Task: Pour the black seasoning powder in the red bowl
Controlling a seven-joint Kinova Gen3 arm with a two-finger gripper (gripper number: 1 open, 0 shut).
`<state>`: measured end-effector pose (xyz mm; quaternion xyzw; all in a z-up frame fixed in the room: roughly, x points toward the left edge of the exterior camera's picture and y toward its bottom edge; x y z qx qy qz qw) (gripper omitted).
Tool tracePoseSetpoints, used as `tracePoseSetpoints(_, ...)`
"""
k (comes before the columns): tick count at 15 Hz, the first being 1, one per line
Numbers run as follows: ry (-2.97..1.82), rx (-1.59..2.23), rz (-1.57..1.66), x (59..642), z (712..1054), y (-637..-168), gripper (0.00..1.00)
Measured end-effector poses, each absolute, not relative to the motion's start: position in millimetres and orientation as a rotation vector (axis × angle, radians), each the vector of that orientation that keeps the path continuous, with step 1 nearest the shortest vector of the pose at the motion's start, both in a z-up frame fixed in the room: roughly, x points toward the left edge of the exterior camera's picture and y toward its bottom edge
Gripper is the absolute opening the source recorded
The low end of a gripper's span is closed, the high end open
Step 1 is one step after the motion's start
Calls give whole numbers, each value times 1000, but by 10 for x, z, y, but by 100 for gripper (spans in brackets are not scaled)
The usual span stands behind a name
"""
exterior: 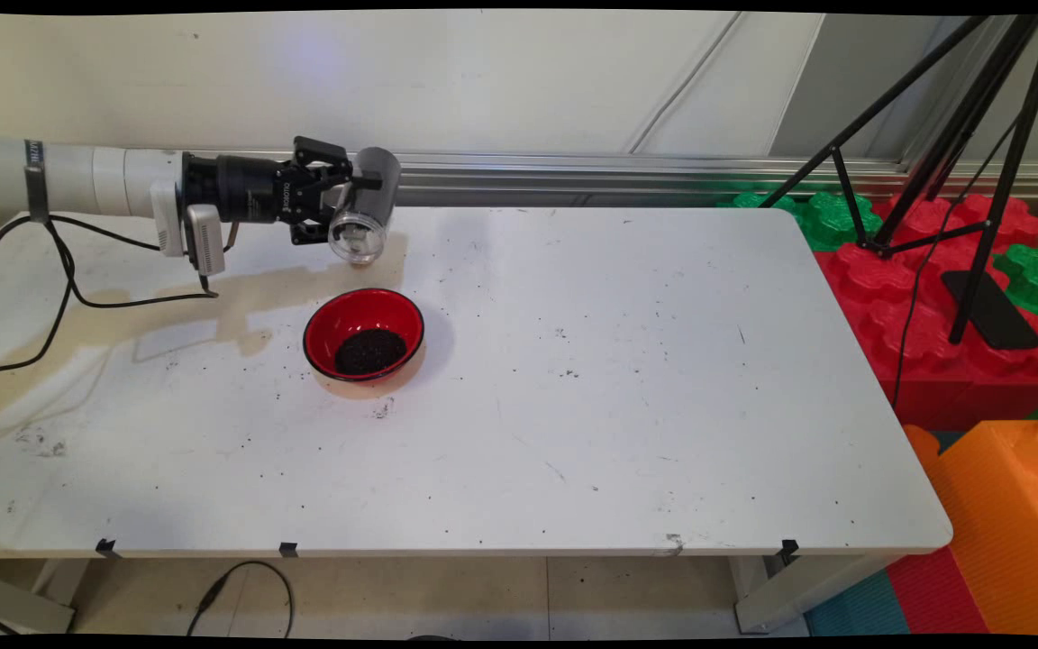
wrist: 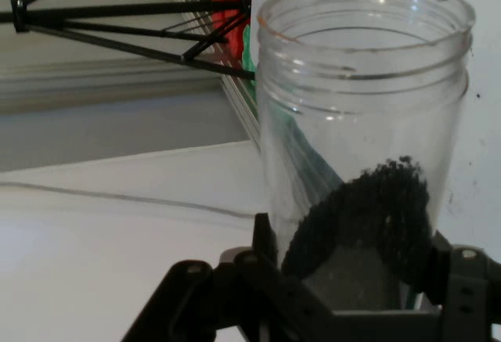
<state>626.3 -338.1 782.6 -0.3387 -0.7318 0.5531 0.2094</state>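
Gripper [exterior: 339,194]: you see it clamped on clear jar [exterior: 364,209], tilted, dark grains inside.
Below: red bowl [exterior: 363,334] holding dark grains, on white table [exterior: 618,361].

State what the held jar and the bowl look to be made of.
Jar: clear plastic, likely; see-through wall with a moulded threaded neck, though glass is possible. Bowl: glossy red inside, black rim, probably lacquered plastic or melamine. Both hold dark granules.

The jar's [wrist: 364,154] base hides behind the pincer's [wrist: 352,287] linkage (bottom edge crops both).
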Motion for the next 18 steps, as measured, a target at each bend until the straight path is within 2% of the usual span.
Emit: tracePoseSetpoints(18,-1970,-1272,1701,6225,7755,-3413,0)
